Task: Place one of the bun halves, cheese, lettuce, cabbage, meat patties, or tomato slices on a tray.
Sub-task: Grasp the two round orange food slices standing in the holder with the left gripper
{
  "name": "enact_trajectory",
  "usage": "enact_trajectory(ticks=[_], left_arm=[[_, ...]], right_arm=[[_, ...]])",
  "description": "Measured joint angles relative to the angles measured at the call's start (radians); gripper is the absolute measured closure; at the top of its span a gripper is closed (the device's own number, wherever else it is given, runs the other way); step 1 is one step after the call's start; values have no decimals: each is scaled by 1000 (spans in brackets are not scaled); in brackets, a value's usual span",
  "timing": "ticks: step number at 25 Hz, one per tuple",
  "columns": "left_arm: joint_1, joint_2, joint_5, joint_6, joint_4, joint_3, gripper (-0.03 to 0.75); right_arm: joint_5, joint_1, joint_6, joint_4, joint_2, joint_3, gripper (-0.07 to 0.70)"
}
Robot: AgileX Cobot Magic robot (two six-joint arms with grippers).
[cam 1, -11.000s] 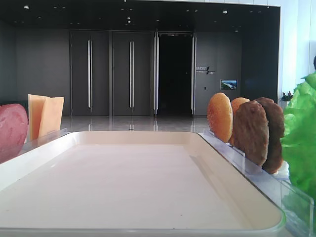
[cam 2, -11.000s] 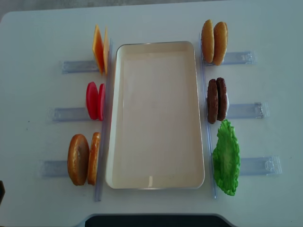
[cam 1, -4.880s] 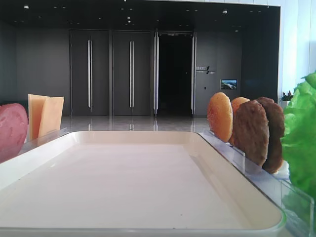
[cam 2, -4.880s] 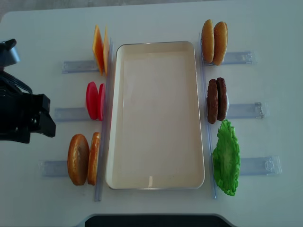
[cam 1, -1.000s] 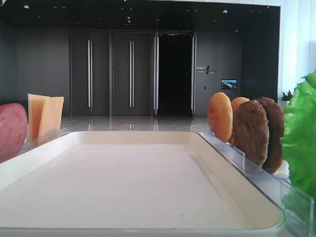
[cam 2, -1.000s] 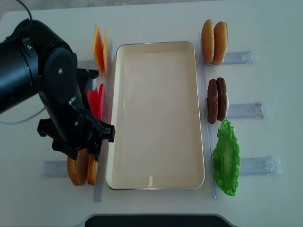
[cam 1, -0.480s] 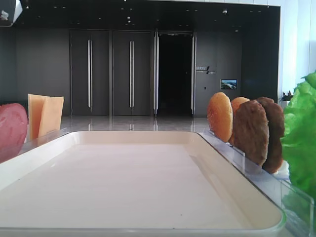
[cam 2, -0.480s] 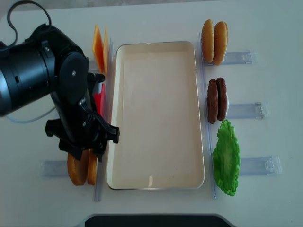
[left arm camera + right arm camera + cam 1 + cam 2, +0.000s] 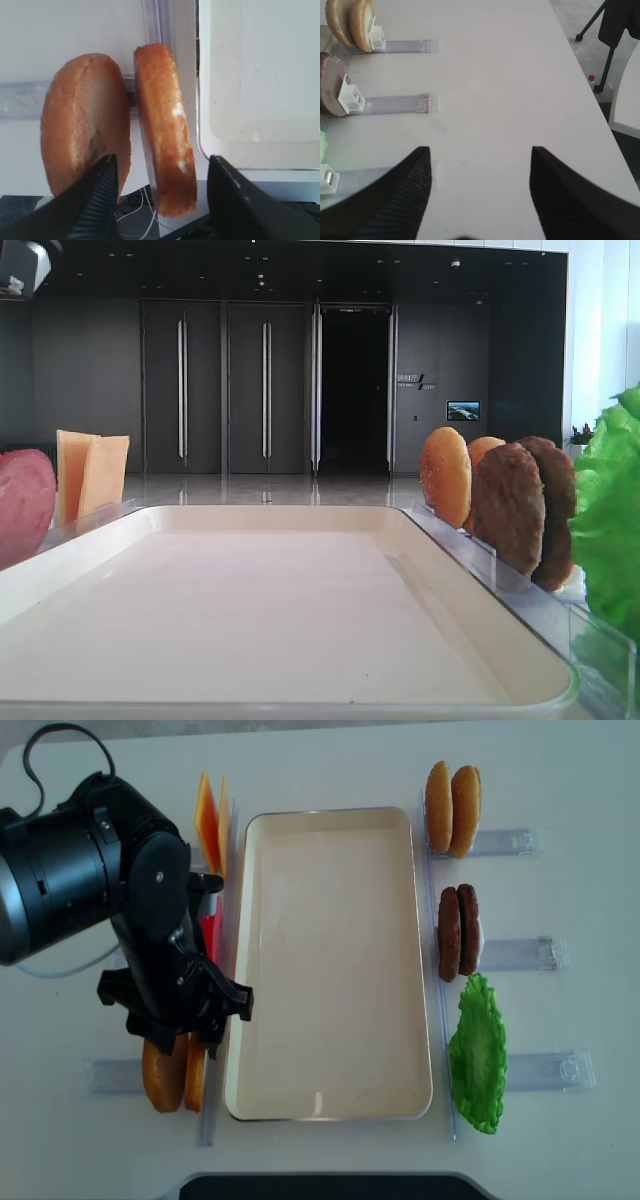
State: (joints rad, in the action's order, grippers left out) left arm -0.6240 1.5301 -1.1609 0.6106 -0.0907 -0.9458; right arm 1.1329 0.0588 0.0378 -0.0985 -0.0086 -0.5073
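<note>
Two bun halves stand on edge in a clear rack left of the cream tray (image 9: 330, 960). In the left wrist view the thin half (image 9: 162, 130) sits between the fingers of my open left gripper (image 9: 162, 195), apart from both. The thicker half (image 9: 85, 125) lies partly behind the left finger (image 9: 95, 200). My left arm (image 9: 150, 920) covers the tops of these buns (image 9: 172, 1082) and most of the tomato slices (image 9: 208, 935). Cheese (image 9: 208, 815) stands further back. Two more buns (image 9: 452, 795), the meat patties (image 9: 458, 932) and lettuce (image 9: 478, 1055) line the tray's right side. Over bare table, my right gripper (image 9: 480, 190) is open and holds nothing.
Clear plastic racks (image 9: 520, 955) stick out from both sides of the tray. The near table edge runs just below the buns (image 9: 250, 175), with cables beneath. The table's right edge (image 9: 590, 100) is near my right gripper, with a stand leg beyond it.
My left arm has shifted a little right and toward the tray's side over the lower-left bun halves. Its jaws keep the same width. Nothing else moved.
</note>
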Motion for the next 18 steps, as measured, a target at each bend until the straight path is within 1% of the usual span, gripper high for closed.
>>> enact_trajectory(ticks=[13,14,16,18], left_arm=[[0,0,1,0,-1,0,286],[0,0,1,0,-1,0,299],[0,0,1,0,-1,0,351],[0,0,1,0,-1,0,445]], right_arm=[[0,0,0,0,0,0,216],[0,0,0,0,0,0,216],[0,0,0,0,0,0,216],[0,0,0,0,0,0,216]])
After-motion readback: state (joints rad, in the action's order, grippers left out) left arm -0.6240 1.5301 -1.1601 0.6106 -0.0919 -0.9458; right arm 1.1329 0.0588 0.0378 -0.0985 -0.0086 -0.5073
